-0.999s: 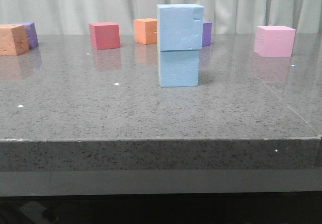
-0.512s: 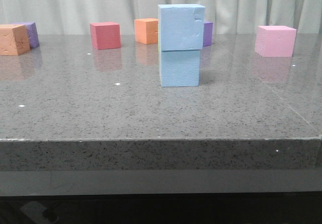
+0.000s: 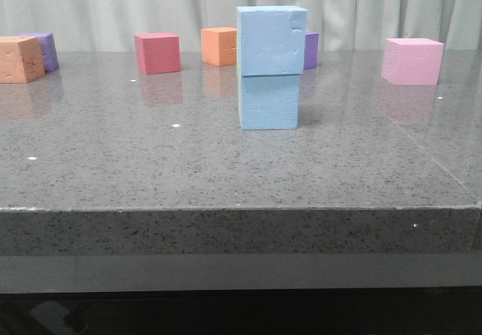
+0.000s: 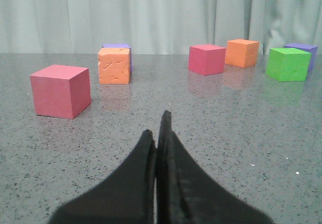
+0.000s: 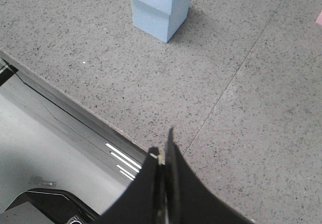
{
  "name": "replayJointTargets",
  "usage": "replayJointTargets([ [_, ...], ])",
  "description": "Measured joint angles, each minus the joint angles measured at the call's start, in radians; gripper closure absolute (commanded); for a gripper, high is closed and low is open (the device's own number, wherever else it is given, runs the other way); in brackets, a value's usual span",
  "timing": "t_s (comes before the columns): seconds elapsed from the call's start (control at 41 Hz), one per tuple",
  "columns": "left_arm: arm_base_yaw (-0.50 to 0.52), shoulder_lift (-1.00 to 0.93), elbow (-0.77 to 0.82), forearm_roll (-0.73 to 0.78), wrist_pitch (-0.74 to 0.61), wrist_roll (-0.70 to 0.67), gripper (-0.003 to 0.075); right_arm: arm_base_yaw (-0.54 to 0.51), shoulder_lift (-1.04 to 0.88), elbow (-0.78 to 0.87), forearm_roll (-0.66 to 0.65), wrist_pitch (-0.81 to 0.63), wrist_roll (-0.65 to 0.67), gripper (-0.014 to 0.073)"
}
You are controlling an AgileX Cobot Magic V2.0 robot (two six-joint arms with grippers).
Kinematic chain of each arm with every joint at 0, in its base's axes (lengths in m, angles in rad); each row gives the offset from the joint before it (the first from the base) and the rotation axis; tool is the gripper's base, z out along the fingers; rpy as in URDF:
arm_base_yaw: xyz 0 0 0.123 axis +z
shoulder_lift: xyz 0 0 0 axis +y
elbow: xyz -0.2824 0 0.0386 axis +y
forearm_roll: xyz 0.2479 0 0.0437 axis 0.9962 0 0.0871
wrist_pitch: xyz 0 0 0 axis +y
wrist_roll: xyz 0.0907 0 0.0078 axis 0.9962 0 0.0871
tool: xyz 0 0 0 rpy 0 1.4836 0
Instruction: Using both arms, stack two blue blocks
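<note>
Stacked mid-table: upper pale sky-blue foam cube (image 3: pixel 270 41) resting on lower pale sky-blue foam cube (image 3: pixel 269 102), slightly offset, on the speckled grey table (image 3: pixel 226 169). Left gripper (image 4: pixel 160 133) and right gripper (image 5: pixel 163 156) clenched, empty, well apart from the stack. Seemingly complete.

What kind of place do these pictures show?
Probably a lab test bench: a speckled grey stone table, a plain pale curtain behind it, and loose foam cubes, with the two blue blocks stacked.
</note>
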Motion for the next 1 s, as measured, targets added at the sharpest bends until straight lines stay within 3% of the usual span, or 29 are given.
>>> replayJointTargets([
  [0.78,0.0,0.0,0.0,0.002,-0.001,0.0,0.0741,-0.004,-0.015,0.011,0.0,-0.006,0.0,0.0661],
  [0.999,0.0,0.0,0.0,0.002,-0.002,0.0,0.0741,-0.12,-0.205,0.146,0.014,-0.054,0.0,0.0656],
])
